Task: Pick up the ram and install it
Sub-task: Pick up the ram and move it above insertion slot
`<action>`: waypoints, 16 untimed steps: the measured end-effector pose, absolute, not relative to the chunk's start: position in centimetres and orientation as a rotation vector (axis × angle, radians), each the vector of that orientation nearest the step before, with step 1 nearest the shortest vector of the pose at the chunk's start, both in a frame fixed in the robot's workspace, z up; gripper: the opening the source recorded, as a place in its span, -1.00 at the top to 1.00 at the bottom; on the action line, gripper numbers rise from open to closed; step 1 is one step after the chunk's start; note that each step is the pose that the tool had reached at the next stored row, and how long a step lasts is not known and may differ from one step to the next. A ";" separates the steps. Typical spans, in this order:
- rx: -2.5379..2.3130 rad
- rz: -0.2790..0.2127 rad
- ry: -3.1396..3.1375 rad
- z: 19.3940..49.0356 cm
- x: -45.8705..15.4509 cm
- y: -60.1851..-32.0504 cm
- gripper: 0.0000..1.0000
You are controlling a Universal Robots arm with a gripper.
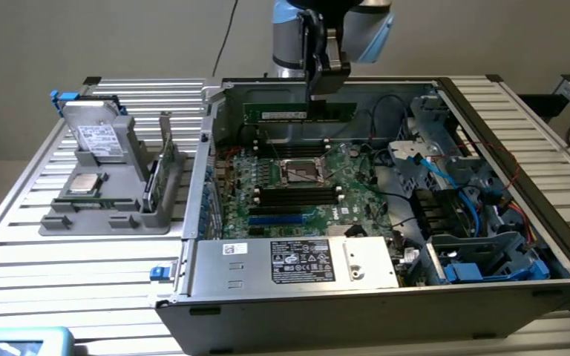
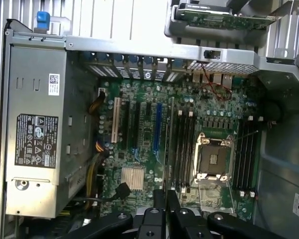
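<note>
The pincer (image 1: pixel 323 99), nearly closed, gripped the ram (image 1: pixel 275 113), a long green stick held level over the motherboard (image 1: pixel 295 189).

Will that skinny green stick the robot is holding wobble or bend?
Probably not: the ram juts out level from the fingers without drooping, so it looks stiff. It is thin, so likely light. A bare circuit board like that is probably fragile if bumped.
</note>
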State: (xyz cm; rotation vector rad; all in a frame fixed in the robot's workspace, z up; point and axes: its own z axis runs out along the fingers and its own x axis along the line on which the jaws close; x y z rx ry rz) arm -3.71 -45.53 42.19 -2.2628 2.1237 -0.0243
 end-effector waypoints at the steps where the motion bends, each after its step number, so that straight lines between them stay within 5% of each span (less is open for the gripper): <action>1: -2.262 -0.024 2.125 42.1 -3.6 -45.4 0.72; 16: -2.261 -0.065 2.148 41.6 -2.9 -43.6 0.72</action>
